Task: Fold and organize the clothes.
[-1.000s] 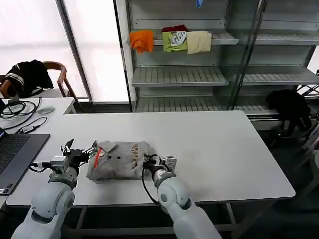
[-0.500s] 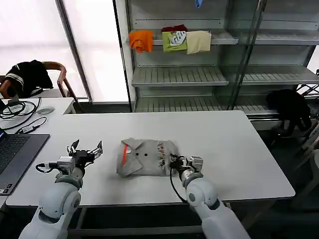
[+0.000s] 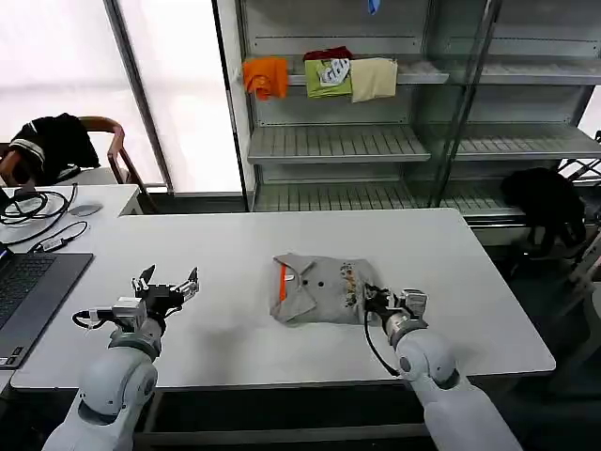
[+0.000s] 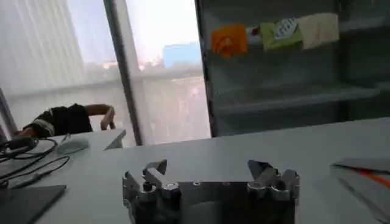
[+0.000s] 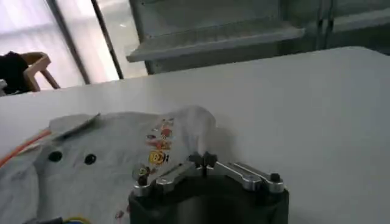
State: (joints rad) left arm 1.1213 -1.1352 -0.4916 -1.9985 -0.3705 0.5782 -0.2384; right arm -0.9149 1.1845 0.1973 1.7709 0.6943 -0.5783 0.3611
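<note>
The right claw is pinched on the 3 o'clock edge of the folded grey shirt, which lies mid-bench. The left claw, fingers spread, hovers well apart at its 9 o'clock.

The folded shirt lies on the table near its middle, with the right gripper touching its edge at about 4 o'clock. The left gripper sits well apart at the shirt's 9 o'clock, and a laptop lies farther out the same way. Shelves stand behind the table at 12 o'clock.
</note>
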